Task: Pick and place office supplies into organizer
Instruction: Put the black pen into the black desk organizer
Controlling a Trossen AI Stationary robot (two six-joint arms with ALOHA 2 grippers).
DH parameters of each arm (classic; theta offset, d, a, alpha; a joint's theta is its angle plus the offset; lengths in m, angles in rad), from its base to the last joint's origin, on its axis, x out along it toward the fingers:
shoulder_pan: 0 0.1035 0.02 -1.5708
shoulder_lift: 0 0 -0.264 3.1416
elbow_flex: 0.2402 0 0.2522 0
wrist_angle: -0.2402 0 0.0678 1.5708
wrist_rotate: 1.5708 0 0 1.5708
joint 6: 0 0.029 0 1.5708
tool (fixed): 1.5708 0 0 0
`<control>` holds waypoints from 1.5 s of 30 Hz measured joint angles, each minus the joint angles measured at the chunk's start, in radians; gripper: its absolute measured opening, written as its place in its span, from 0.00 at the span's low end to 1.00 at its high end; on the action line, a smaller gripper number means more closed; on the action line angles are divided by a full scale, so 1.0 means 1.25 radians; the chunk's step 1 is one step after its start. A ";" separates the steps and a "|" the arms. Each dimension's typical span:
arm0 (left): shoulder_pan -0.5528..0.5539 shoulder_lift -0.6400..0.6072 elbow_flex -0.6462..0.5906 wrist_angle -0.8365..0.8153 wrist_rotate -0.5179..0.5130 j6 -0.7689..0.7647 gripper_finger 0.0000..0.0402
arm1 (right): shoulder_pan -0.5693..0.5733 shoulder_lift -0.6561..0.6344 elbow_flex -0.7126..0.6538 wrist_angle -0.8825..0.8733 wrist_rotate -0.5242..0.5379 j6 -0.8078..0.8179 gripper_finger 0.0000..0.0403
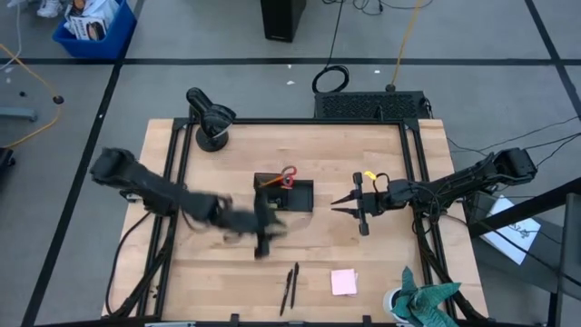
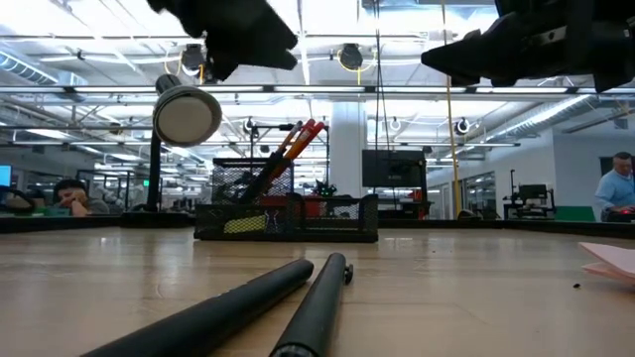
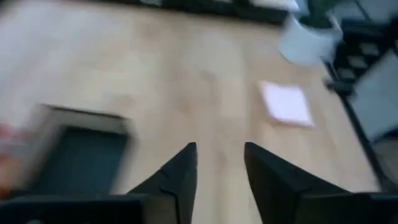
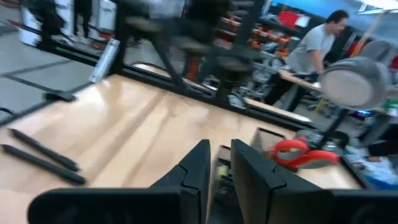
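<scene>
Left gripper [image 1: 264, 238]: hanging open, empty, organizer [image 1: 300, 195] just beyond. Right gripper [image 1: 343, 203]: waiting, fingers slightly parted, empty.

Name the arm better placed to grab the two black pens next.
Left. Its open gripper hangs nearer the pens; the right gripper, also empty, sits beside the organizer, farther away.
</scene>
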 joint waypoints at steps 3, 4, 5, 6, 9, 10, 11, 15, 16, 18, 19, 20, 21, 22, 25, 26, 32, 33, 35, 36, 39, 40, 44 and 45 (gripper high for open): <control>-0.096 0.129 0.080 0.026 -0.044 -0.032 0.26 | -0.001 -0.002 0.000 -0.001 0.031 -0.021 0.15; -0.116 0.169 0.107 0.030 -0.054 -0.047 0.23 | -0.001 -0.004 0.000 -0.003 0.032 -0.022 0.15; -0.132 0.205 0.130 0.017 -0.065 -0.065 0.20 | -0.001 -0.005 0.000 0.002 0.031 -0.023 0.15; -0.142 0.246 0.160 0.015 -0.078 -0.085 0.16 | -0.001 -0.007 0.000 0.004 0.031 -0.023 0.15; -0.160 0.356 0.249 0.027 -0.075 -0.123 0.06 | -0.001 -0.019 0.000 0.010 0.030 -0.024 0.15; -0.163 0.389 0.277 0.019 -0.067 -0.124 0.03 | -0.001 -0.026 0.001 0.007 0.031 -0.025 0.15; -0.165 0.425 0.305 0.023 -0.055 -0.127 0.02 | -0.001 -0.035 0.001 -0.003 0.031 -0.024 0.15; -0.175 0.522 0.384 -0.074 -0.037 -0.192 0.03 | -0.001 -0.050 0.000 -0.003 0.030 0.001 0.15; -0.176 0.535 0.400 -0.085 -0.036 -0.212 0.02 | -0.001 -0.052 0.000 -0.001 0.029 0.010 0.15; -0.174 0.552 0.424 -0.121 -0.028 -0.234 0.01 | 0.000 -0.054 0.000 0.004 0.029 0.015 0.15; -0.173 0.563 0.442 -0.108 -0.016 -0.241 0.01 | 0.000 -0.059 0.000 -0.003 0.028 0.018 0.15; -0.174 0.571 0.453 -0.107 -0.014 -0.246 0.01 | 0.000 -0.060 0.000 -0.004 0.028 0.026 0.15; -0.176 0.575 0.461 -0.126 -0.013 -0.250 0.02 | 0.000 -0.059 0.000 0.003 0.028 0.033 0.15; -0.179 0.582 0.471 -0.140 -0.007 -0.252 0.02 | 0.000 -0.059 0.001 0.005 0.028 0.035 0.15; -0.188 0.589 0.484 -0.158 0.008 -0.290 0.01 | 0.000 -0.060 0.000 -0.004 0.027 0.037 0.15; -0.192 0.589 0.483 -0.167 0.005 -0.309 0.01 | 0.000 -0.060 0.001 -0.007 0.027 0.037 0.15; -0.217 0.603 0.483 -0.231 -0.037 -0.407 0.01 | 0.000 -0.063 0.000 -0.043 0.027 0.037 0.15; -0.220 0.604 0.484 -0.241 -0.044 -0.424 0.01 | 0.000 -0.063 0.000 -0.040 0.027 0.037 0.15; -0.223 0.604 0.484 -0.259 -0.050 -0.449 0.01 | 0.000 -0.063 0.000 -0.043 0.027 0.037 0.15; -0.226 0.604 0.484 -0.266 -0.052 -0.456 0.01 | 0.000 -0.063 0.000 -0.045 0.027 0.037 0.15; -0.233 0.604 0.486 -0.295 -0.062 -0.464 0.01 | 0.000 -0.063 0.000 -0.046 0.027 0.043 0.15; -0.235 0.603 0.486 -0.305 -0.062 -0.471 0.01 | 0.000 -0.063 0.000 -0.046 0.027 0.048 0.15; -0.244 0.602 0.486 -0.345 -0.062 -0.512 0.02 | 0.000 -0.063 0.000 -0.046 0.027 0.058 0.15; -0.247 0.602 0.486 -0.353 -0.062 -0.517 0.02 | 0.000 -0.063 0.000 -0.047 0.027 0.058 0.15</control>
